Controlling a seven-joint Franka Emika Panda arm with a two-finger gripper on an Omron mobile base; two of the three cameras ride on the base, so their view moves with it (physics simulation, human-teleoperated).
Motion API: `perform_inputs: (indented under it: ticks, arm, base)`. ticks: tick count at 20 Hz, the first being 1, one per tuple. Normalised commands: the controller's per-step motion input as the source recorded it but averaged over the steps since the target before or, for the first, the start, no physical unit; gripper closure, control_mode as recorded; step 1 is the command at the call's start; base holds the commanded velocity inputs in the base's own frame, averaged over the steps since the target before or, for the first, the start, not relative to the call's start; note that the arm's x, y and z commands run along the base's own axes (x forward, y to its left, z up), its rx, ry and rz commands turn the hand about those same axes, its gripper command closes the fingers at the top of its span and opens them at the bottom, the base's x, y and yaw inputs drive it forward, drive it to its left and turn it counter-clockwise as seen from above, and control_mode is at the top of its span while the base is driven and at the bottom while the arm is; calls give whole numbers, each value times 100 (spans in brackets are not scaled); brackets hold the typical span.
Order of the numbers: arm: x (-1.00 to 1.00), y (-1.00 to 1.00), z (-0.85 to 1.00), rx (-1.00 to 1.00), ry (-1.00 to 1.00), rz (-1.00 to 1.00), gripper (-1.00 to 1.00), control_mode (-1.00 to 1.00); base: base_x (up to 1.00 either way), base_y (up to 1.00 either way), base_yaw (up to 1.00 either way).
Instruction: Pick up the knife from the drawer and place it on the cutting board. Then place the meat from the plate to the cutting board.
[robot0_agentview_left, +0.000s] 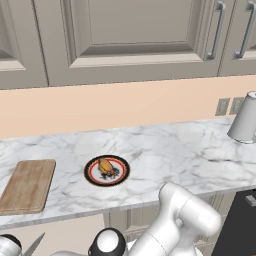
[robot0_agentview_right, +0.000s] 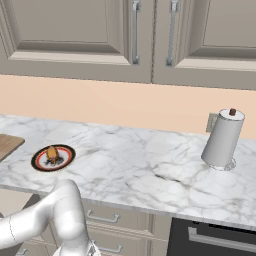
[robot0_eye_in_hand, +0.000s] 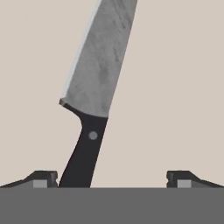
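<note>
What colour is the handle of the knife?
Black, with a small silver rivet; the knife shows best in the hand view.

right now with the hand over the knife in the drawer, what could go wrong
1. The gripper is open, but the knife handle sits close to one finger tip, not midway. Closing here may push the knife sideways or catch it off-centre.
2. The handle runs slanted across the gap, so the knife might twist when lifted.
3. The cutting board lies beside the plate with the meat; a tilted knife could clip the plate on the way.
</note>
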Motion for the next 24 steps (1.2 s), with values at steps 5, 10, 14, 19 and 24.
perform_inputs:
  ticks: [5,10,14,19,24]
  arm:
    - [4,3,-21,0,-1,0,-100,-100]
    - [9,0,-27,0,0,0,-100,-100]
    - [8,2,-30,0,0,0,-100,-100]
    - [0,1,-47,4,-1,1,-100,-100]
    - [0,0,-63,15,-6,0,100,-100]
  base:
    - [0,0,0]
    - [0,0,0]
    - [0,0,0]
    - [0,0,0]
    - [0,0,0]
